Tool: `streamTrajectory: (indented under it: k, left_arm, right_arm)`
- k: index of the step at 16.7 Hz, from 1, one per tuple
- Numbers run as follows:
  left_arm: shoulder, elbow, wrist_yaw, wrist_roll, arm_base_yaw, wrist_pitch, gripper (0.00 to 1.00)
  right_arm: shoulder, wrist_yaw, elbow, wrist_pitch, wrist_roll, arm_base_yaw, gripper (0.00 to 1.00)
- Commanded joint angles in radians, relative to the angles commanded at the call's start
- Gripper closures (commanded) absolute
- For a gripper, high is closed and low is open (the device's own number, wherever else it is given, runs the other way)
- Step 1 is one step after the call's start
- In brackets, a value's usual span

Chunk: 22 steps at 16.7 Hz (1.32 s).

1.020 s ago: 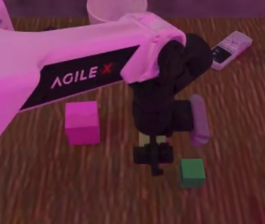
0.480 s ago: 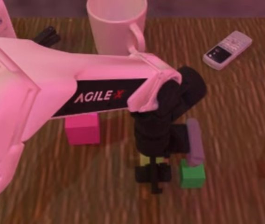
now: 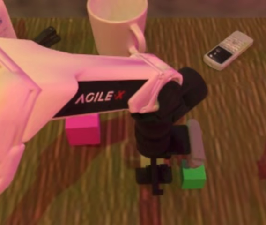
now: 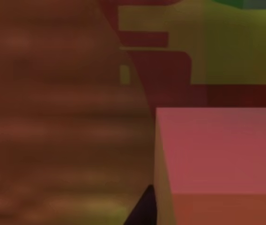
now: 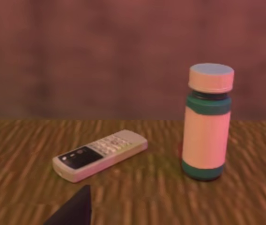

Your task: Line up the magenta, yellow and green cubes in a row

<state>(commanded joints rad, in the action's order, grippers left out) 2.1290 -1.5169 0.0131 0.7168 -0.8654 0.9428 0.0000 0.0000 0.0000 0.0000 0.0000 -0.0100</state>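
The left gripper [image 3: 154, 176] is hanging low near the table's near edge, gripping the yellow cube [image 3: 145, 161], just left of the green cube [image 3: 193, 176]. Farther back on the left, the magenta cube [image 3: 82, 130] is sitting under the arm.
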Motion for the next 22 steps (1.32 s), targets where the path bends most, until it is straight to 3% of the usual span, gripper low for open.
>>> streamTrajectory:
  k: [8,18,22]
  left_arm:
    - [0.000,0.000,0.000,0.000,0.000,0.000,0.02]
    - [-0.001,-0.004,0.000,0.001,0.002,0.004,0.00]
    - [-0.031,-0.086,-0.002,0.000,0.011,0.116,0.00]
  right_arm:
    - [0.000,0.000,0.000,0.000,0.000,0.000,0.00]
    - [0.000,0.000,0.000,0.000,0.000,0.000,0.00]
    - [0.000,0.000,0.000,0.000,0.000,0.000,0.00]
